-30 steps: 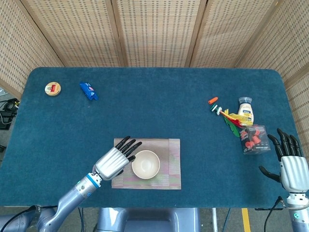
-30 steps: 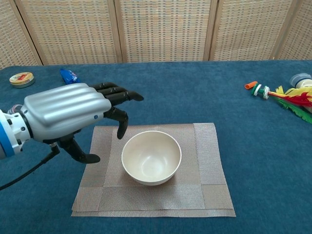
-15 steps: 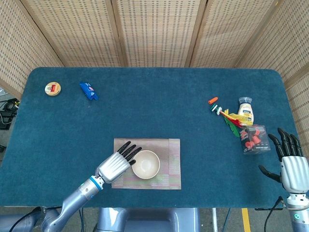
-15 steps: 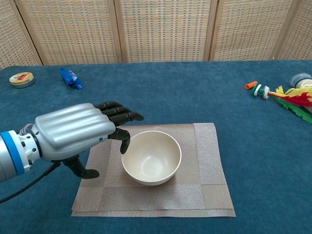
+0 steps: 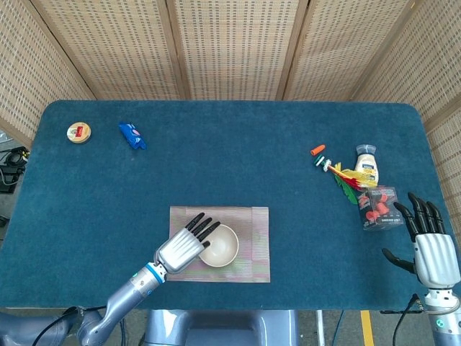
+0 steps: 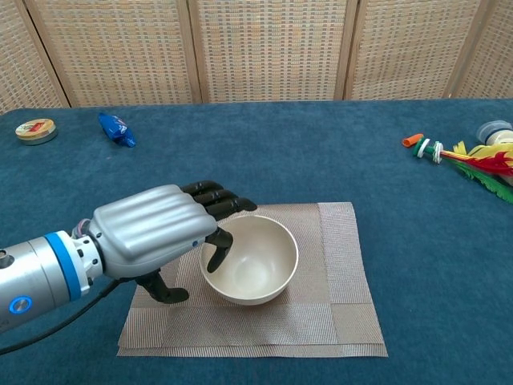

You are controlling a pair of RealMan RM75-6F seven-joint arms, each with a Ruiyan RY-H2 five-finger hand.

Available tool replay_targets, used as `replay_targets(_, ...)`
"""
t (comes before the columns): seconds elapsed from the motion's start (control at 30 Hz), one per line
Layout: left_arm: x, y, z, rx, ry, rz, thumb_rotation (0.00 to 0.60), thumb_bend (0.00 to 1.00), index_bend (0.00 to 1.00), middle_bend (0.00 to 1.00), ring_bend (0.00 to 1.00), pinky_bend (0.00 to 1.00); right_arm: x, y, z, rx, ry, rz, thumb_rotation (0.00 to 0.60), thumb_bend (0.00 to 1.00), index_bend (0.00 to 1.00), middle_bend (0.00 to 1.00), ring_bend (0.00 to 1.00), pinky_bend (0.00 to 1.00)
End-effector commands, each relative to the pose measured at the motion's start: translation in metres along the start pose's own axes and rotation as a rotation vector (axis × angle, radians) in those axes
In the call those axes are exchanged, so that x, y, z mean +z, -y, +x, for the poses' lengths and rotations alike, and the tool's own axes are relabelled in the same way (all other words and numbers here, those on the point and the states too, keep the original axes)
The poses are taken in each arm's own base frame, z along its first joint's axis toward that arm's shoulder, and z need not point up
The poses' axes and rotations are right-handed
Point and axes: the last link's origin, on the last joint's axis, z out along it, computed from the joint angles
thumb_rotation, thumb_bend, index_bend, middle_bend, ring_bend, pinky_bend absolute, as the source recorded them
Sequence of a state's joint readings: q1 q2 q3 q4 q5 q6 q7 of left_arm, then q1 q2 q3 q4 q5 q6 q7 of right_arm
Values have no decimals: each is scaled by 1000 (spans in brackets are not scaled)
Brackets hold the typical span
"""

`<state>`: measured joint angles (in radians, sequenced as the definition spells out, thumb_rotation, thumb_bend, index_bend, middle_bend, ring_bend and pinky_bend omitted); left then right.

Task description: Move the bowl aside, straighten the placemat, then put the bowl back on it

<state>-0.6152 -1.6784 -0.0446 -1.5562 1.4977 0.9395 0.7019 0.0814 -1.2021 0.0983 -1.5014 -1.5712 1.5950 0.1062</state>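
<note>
Bowl (image 6: 250,258) sits centred on placemat (image 6: 341,277). Left hand (image 6: 160,228) spread over its left rim, fingers apart, nothing held. Seat thumb outside the wall before closing; lift straight. Right hand (image 5: 431,249) open, idle.

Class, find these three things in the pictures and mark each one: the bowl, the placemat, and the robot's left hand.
bowl (image 6: 260,269), chest view, on the bare inside bottom.
placemat (image 6: 345,265), chest view, on the bare right part beside the bowl.
left hand (image 6: 156,228), chest view, on the silver back of the hand.
</note>
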Motion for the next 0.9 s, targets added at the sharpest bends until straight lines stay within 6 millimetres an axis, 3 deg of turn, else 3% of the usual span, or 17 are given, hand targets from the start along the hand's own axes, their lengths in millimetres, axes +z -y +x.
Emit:
replay_targets(0.03,6,-3,-3,0,8,0,600,307,558,0,0,0,0,-1,1,4,-4,-2,600,155,174,0,0,105)
replay_targets(0.2,9,-6,-4,-3,2,4,600,572,654,0,0,0,1,-2,2,16,-7,-5,600,156,174,0,0,106)
replay_targets(0.6,1,9,-4,1,-26,44,600,641,734,0,0,0,0,-1,3,24,-3,-1,600,156,175,0,0,106)
replay_targets(0.73,-6,26,1,11,-47,73,600,642,734,0,0,0,0,-2,3,22,-3,-4,600,156,174,0,0,106)
replay_targets(0.9,-28,64,5,18,-70,150,600,642,733,0,0,0,-1,-1,4,20,-4,-4,600,156,175,0,0,106)
